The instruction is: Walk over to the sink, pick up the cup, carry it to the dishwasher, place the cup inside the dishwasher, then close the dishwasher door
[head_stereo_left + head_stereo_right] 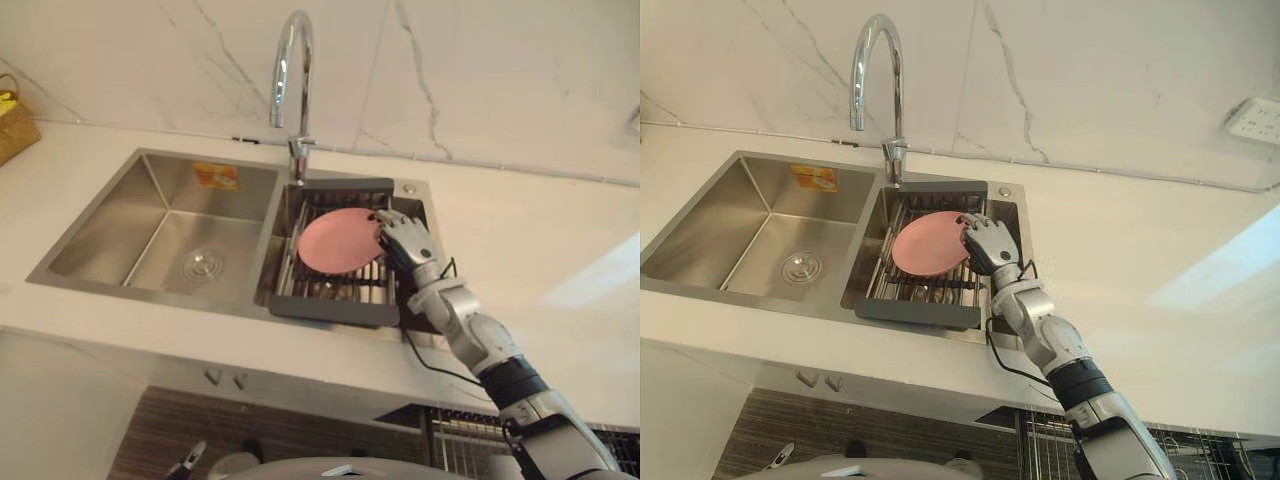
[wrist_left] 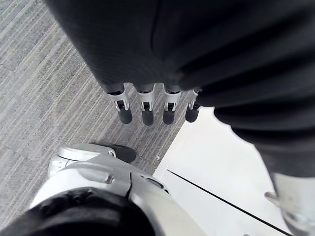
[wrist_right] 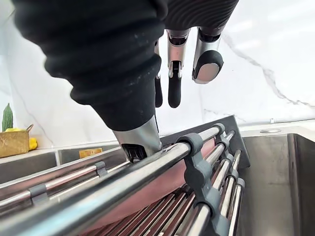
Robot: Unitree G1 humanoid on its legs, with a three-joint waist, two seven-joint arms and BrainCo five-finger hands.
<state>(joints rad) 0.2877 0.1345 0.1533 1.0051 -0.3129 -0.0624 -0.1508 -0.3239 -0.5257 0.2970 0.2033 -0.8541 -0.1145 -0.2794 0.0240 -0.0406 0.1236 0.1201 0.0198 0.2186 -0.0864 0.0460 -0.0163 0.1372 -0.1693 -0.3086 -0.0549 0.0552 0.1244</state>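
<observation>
A flat, round pink dish lies on the dark-framed wire rack over the sink's right basin; I see no cup. My right hand reaches in from the right and rests at the dish's right edge. In the right wrist view its fingers are mostly closed above the rack's steel rods, with the pink dish showing between the rods below. They are not curled round anything. My left hand hangs low beside me over the grey floor, fingers straight and holding nothing.
A tall chrome faucet rises behind the rack. The left basin holds only its drain. A woven basket stands at the counter's far left. A wire dishwasher rack shows below the counter at lower right.
</observation>
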